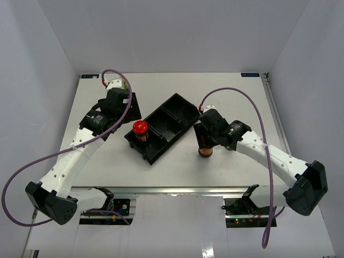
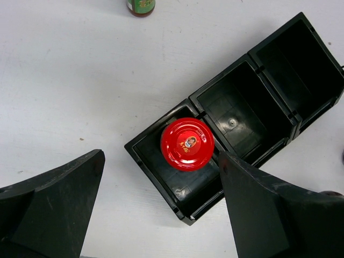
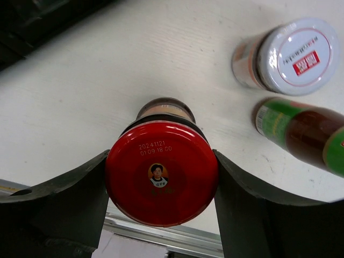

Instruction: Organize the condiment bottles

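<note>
Right gripper (image 1: 207,141) jaws clamped on a red-lidded jar (image 3: 161,180) just beside the tray (image 1: 184,107)'s right wall, left gripper (image 2: 160,161) jaws spread empty above the other red-lidded jar (image 2: 187,144) seated in the tray's near-end compartment; looks mid-transfer, so next move needs clearing the wall into the middle compartment.

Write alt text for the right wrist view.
The right gripper clamps a brown jar by its red lid, seen from above, with the white table below. Beyond it to the right are a white-lidded jar and, nearer, part of a green-banded bottle cut off by the picture's edge.
</note>
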`<state>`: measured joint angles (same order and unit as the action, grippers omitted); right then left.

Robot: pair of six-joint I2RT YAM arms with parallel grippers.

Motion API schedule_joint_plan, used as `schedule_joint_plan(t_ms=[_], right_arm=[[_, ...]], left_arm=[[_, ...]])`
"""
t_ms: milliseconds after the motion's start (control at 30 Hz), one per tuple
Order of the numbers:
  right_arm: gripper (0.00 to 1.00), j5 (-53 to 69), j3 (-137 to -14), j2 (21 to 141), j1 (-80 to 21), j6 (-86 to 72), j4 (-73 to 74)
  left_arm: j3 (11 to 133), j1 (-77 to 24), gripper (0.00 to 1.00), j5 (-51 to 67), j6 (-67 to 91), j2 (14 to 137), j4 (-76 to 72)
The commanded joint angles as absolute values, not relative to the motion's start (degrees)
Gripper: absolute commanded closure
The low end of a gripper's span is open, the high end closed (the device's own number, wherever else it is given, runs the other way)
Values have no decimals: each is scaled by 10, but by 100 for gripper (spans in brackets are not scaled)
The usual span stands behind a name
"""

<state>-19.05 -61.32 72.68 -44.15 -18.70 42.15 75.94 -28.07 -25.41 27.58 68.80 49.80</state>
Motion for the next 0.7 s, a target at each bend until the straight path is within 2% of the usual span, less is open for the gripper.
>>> schedule_joint_plan(t_ms=[0,267,667], right_arm=[[92,-223,-684,733,-484,-175,386],[92,-224,-765,781,-557,-161,347],[92,-217,-887,890,-623,-123,265]], left_arm=[[778,-241,2,-208,261,688,500],[785,-138,2,-85,239,685,497],[735,-97,2,-59,256,671,500]])
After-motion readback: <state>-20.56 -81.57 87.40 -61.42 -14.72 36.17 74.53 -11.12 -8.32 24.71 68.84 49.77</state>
